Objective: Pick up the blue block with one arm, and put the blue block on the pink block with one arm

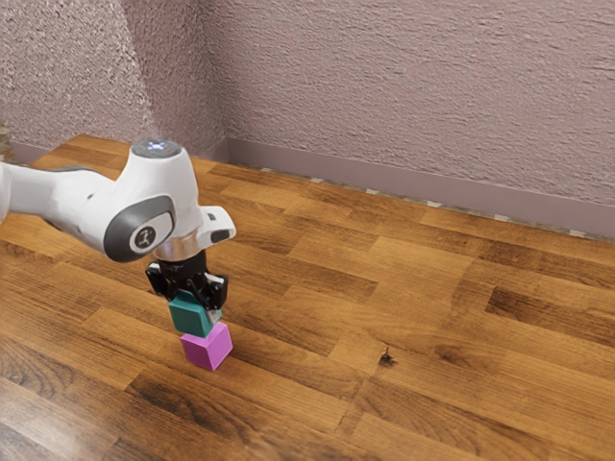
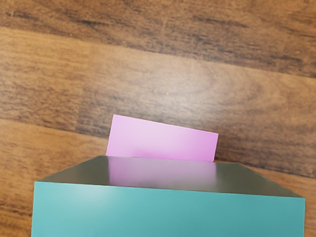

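The blue block is gripped by the tool, whose fingers are closed against two of its sides. It is held directly above the pink block on the surface, seemingly touching its top, though contact cannot be confirmed.

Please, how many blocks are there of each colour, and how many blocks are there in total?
Teal-blue block: 1
Pink block: 1
Total: 2 blocks
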`<state>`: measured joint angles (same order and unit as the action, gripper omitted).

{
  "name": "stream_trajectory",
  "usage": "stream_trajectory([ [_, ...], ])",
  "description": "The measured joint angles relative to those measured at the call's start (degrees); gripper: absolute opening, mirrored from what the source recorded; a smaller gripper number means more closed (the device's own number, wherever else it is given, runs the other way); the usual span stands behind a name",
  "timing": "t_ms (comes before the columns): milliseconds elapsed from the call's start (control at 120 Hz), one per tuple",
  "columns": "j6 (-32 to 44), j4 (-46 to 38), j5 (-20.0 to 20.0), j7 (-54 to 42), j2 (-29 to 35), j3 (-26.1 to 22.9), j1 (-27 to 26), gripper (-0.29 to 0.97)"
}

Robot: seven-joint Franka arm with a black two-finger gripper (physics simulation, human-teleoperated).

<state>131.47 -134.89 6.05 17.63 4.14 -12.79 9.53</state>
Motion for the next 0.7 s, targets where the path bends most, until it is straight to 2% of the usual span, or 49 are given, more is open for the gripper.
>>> stream_trajectory([
  [158,0.52,-0.08,-0.21,-0.77,-0.42,0.06,0.24,0.38],
  [433,0.85,0.85,-0.86,-3.84,-1.21,0.08,0.16,0.58],
  [575,-9.52,18.95,-2.02,-4.75,-1.49,2.22,-0.57,0.63],
  [700,-20.86,30.87,-5.33,-5.65,-1.13,4.24,-0.06,0.65],
])
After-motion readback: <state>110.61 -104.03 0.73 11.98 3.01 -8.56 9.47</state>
